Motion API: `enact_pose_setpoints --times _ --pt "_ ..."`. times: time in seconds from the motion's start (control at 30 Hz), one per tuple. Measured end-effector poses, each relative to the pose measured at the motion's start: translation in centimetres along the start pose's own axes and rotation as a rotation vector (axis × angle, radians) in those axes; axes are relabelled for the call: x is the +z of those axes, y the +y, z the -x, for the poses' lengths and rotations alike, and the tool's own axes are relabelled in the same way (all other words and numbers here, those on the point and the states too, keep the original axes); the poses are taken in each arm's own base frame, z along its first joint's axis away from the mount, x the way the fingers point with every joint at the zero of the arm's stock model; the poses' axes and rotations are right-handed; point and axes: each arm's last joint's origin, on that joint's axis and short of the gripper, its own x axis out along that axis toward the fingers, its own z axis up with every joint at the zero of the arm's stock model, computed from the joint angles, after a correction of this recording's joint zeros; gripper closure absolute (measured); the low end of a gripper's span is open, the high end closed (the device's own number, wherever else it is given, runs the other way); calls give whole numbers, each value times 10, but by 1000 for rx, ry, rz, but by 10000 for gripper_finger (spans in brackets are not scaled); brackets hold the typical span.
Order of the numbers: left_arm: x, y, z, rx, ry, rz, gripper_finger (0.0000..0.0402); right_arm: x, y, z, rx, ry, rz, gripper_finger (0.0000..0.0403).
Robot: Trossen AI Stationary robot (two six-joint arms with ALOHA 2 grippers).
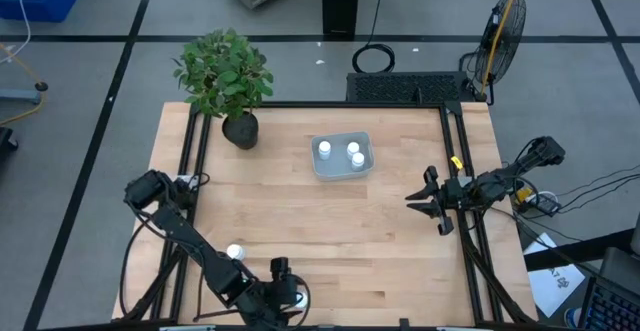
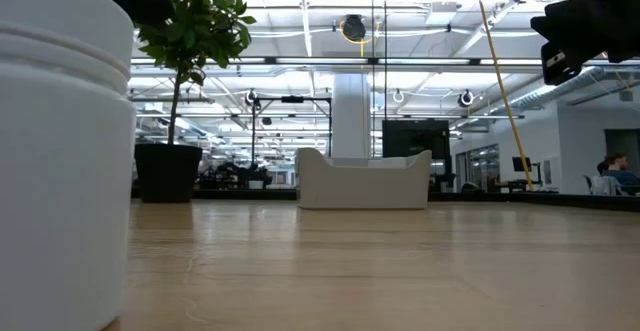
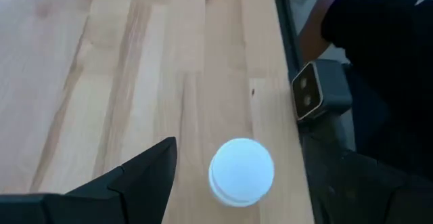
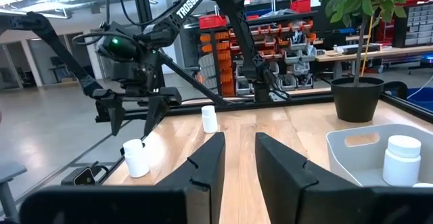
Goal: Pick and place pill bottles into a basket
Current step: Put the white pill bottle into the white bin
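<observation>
Three white pill bottles (image 1: pixel 341 153) stand in the pale basket (image 1: pixel 365 167) at the table's middle back. One bottle (image 1: pixel 235 253) stands on the table near the front left, beside my left arm. Another bottle (image 3: pixel 241 171) stands on its base at the near edge, right under my left gripper (image 4: pixel 134 126). That gripper is open and points down, with one finger on either side above the cap, touching nothing. In the low view this bottle (image 2: pixel 60 151) fills the left side. My right gripper (image 1: pixel 425 202) is mostly shut and empty at the table's right side.
A potted green plant (image 1: pixel 238 121) stands at the back left, left of the basket. A small grey camera box (image 3: pixel 312 94) sits at the near edge close to the bottle under my left gripper. Black frame rails (image 1: pixel 465 161) run along the table's left and right sides.
</observation>
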Motion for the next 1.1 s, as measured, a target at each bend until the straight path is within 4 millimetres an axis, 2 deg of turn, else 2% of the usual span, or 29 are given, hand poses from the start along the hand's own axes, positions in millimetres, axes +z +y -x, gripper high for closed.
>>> enact_pose_setpoints --times 0.2,0.5,0.7,0.93,1.1 --pt "-9 -4 -13 -19 17 12 75 0 0 0 0 0 0 329" --pt "-10 -1 -16 -19 41 45 75 0 0 0 0 -1 0 325" --pt "-16 1 -29 -31 75 61 76 0 0 0 0 0 0 327" --pt "-16 2 -30 -33 81 55 76 0 0 0 0 -1 0 324" --pt "-15 4 -31 -31 84 54 105 0 0 0 0 0 0 325"
